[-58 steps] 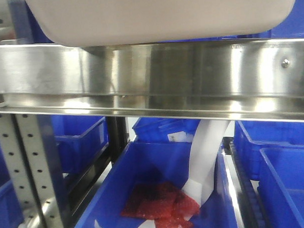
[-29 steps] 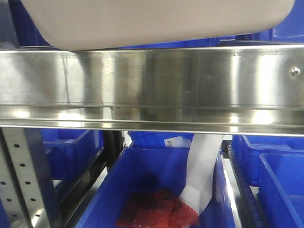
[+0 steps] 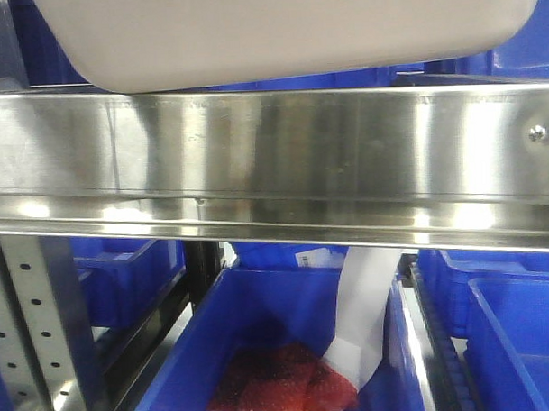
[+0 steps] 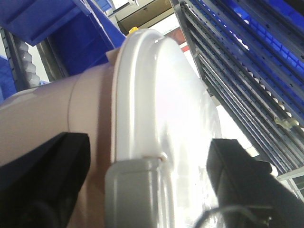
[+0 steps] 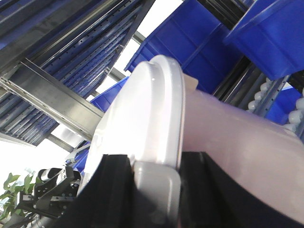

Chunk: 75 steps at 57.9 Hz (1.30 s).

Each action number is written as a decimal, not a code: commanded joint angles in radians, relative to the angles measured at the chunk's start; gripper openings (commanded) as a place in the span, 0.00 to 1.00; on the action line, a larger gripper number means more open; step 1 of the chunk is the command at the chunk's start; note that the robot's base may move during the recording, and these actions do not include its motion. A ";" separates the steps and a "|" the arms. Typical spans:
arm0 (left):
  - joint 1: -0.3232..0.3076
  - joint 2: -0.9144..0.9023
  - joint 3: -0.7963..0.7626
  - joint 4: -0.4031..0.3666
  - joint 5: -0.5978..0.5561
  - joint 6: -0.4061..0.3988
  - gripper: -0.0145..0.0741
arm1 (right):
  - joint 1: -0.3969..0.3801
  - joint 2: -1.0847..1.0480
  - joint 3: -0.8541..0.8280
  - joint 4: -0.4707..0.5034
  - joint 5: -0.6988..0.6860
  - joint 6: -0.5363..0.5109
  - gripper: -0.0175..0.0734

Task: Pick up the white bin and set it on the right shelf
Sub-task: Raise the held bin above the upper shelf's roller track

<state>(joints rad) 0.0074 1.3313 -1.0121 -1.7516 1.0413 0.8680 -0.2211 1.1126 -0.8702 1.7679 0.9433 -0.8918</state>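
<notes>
Sliding lower in your front view since 1 second ago, the right shelf [image 3: 281,142] is sitting just under the white bin [image 3: 286,29]. Your left gripper [image 4: 147,178] and right gripper [image 5: 156,187] are each clamping 1 end of it.

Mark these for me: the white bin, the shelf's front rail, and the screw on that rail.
white bin [image 3: 286,29]: front-facing view, on its off-white lower wall above the rail.
front rail [image 3: 272,142]: front-facing view, middle of the shiny steel face.
screw [image 3: 538,133]: front-facing view, on its head near the rail's right end.
</notes>
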 commanded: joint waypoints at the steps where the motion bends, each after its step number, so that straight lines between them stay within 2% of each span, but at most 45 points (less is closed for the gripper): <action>1: -0.038 -0.037 -0.034 -0.093 0.282 -0.013 0.02 | 0.025 -0.029 -0.043 0.123 0.151 -0.003 0.26; 61: -0.038 -0.037 -0.063 -0.102 0.284 -0.013 0.02 | 0.025 -0.029 -0.047 0.123 0.168 -0.001 0.26; 68: -0.038 -0.037 -0.164 -0.077 0.274 -0.013 0.02 | 0.025 -0.025 -0.081 0.123 0.164 0.024 0.26; 75: -0.038 -0.037 -0.283 0.035 0.175 -0.013 0.02 | 0.025 -0.009 -0.136 0.123 0.140 0.043 0.26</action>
<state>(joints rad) 0.0074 1.3313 -1.1863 -1.6757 1.0358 0.8698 -0.2211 1.1126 -0.9373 1.7661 0.9396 -0.8723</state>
